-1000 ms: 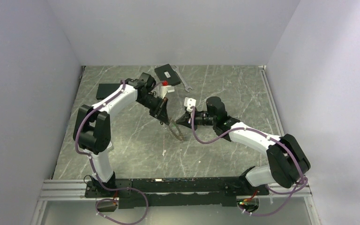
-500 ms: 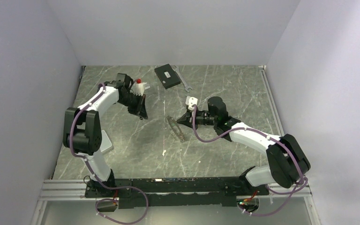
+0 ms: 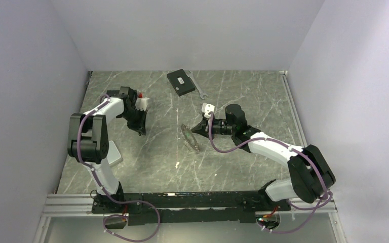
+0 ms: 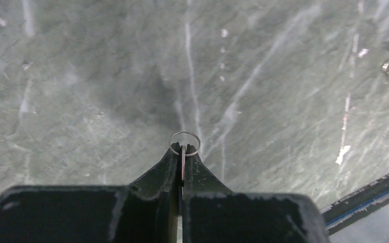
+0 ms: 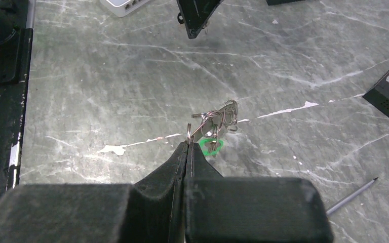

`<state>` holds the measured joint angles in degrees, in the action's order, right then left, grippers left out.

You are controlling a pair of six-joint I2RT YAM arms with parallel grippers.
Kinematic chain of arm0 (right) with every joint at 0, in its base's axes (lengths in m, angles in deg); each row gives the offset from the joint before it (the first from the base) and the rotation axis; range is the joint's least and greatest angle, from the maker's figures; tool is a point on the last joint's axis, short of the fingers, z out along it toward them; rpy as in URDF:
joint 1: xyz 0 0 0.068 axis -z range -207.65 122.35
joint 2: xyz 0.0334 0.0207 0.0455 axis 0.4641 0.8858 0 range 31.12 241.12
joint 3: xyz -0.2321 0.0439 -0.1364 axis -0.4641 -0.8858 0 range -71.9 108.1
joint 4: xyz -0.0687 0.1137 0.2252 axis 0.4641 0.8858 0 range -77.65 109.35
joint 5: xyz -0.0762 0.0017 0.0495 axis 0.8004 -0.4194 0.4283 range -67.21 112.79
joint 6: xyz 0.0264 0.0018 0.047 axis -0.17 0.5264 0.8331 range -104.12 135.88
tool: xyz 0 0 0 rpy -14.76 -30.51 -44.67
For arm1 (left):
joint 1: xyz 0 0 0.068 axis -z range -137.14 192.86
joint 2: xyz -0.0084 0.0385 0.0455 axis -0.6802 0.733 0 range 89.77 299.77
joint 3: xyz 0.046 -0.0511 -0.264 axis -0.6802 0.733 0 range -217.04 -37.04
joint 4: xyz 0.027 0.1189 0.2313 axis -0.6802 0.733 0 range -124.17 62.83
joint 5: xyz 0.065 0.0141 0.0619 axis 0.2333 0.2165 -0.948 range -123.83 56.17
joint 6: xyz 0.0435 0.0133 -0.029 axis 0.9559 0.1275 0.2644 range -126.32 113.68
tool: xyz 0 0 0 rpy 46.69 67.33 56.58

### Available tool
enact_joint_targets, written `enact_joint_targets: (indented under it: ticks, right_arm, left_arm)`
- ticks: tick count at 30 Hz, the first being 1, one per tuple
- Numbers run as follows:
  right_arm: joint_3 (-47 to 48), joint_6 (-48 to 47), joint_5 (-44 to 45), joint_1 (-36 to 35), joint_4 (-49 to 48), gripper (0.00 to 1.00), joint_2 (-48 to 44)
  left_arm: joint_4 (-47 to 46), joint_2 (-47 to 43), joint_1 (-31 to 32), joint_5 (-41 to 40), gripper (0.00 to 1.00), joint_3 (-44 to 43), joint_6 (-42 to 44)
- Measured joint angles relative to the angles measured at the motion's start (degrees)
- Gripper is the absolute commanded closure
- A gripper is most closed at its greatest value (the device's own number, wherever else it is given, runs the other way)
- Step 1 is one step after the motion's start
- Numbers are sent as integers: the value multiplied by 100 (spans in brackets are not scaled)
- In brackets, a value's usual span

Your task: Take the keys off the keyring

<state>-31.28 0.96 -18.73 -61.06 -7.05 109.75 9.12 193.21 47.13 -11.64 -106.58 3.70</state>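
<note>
**Keyring** (image 3: 190, 137): thin metal hoop, seen nearly edge-on from the top camera, at mid-table. Its long axis runs diagonally, the far end toward the left and the near end toward the right. A green tag (image 5: 211, 144) sits low on it, just beyond the right fingertips.

**Keys** (image 5: 218, 119): small silvery pieces and loops bunched on the hoop. Single ones are too small to tell apart.

**Right gripper** (image 5: 187, 144): fingers clenched on the keyring's wire, gripping it from the right side.

**Left gripper** (image 4: 183, 149): well apart from the keyring, over the left part of the table (image 3: 243, 96). Its fingers are clenched on a small wire ring (image 4: 184, 137), which juts out past the tips.

**Black box** (image 3: 181, 82) and **wrench** (image 3: 198, 88): at the far edge of the table, just beside each other.
</note>
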Motion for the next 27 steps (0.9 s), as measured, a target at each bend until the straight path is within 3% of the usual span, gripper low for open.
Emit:
enact_joint_targets:
  ticks: [2,7,18,19,21,22,23,27]
  right_arm:
    - [0,2,0,0,-2,100,0]
    - [-9,13,-2,2,-15,100,0]
    - [-9,116,-81,111,-37,100,0]
    - [-9,136,-114,157,-35,100,0]
    - [-7,195,-208,280,-11,100,0]
    - [-4,210,-249,334,11,100,-2]
    - [9,236,-286,407,74,100,-11]
    - [197,223,-459,640,627,100,-188]
  left_arm:
    - [-50,83,-39,-142,87,13,15]
    - [-87,157,-140,-304,61,15,68]
    - [-68,157,-162,-175,33,15,122]
    - [-59,157,-162,-153,24,15,129]
    - [-33,151,-162,-144,19,9,140]
    - [-11,149,-164,-146,8,-7,136]
    - [13,149,-168,-146,4,-28,136]
    - [72,74,-173,-146,2,-140,138]
